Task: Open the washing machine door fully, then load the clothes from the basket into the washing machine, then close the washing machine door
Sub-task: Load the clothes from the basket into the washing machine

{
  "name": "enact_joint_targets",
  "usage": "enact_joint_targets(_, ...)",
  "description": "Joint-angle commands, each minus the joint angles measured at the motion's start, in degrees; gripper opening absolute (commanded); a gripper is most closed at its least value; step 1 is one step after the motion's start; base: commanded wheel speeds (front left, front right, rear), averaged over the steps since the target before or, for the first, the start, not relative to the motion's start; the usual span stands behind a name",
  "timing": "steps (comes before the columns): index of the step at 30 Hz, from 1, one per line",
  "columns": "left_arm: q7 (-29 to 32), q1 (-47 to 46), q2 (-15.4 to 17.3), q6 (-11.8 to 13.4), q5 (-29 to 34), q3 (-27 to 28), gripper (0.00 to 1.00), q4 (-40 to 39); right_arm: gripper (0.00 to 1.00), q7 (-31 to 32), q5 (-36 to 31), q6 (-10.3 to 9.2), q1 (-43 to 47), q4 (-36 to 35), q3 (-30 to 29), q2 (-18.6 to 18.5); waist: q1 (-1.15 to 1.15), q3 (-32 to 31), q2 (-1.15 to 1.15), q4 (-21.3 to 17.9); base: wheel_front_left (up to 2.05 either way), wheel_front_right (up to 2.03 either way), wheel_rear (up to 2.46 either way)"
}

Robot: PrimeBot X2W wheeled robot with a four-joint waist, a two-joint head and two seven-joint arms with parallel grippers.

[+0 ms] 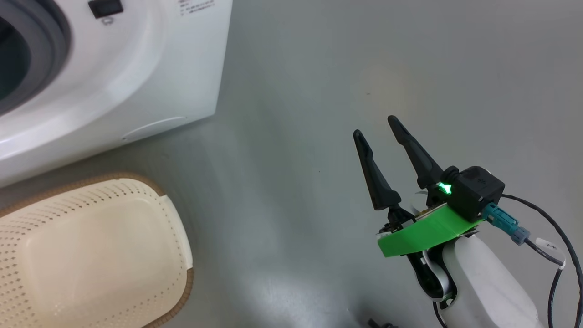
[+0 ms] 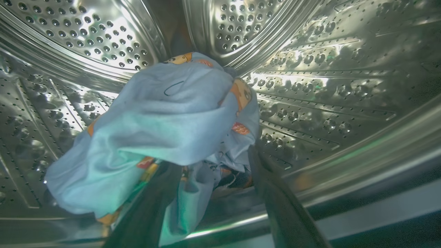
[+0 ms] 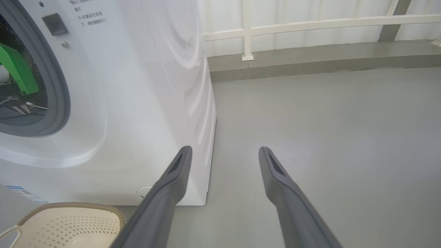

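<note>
Inside the steel drum of the washing machine, the light-blue clothes with orange figures lie bunched against the drum wall. My left gripper is open inside the drum, its fingers spread wide. The cloth drapes over the left finger and sags between the two. My right gripper hovers open over the grey floor, right of the machine, holding nothing. The cream basket sits in front of the washing machine, showing no clothes. The washing machine door is out of view.
Through the grey gasket, the green part of my left arm shows inside the opening. The basket stands at the washer's lower corner. Grey floor stretches to the right, ending at a white railing.
</note>
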Motion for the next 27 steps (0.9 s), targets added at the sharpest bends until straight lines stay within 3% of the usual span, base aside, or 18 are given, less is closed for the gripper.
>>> enact_joint_targets(1, -0.43, -0.60, 2.27, -0.24, -0.47, 0.22, 1.00, -0.47, 1.00, -0.28, 0.53, 0.31, -0.28, -0.75, 1.03, 0.13, 0.00, -1.39, 0.00, 0.38, 0.00, 0.00, 0.00)
enact_joint_targets(19, -9.72, 11.41, -0.59, -0.28, -5.68, -4.44, 1.00, -3.74, 1.00, -0.28, 2.64, 0.31, 0.22, 1.83, 0.78, -1.02, 0.00, -11.71, 0.00, 3.73, 0.00, 0.00, 0.00)
enact_joint_targets(27, -9.93, 21.59, -1.19, -0.28, -6.09, -0.95, 1.00, -13.71, 1.00, -0.28, 4.28, 0.31, 1.14, 3.28, 1.12, -2.25, 0.00, -17.36, 0.00, 5.97, 0.00, 0.00, 0.00)
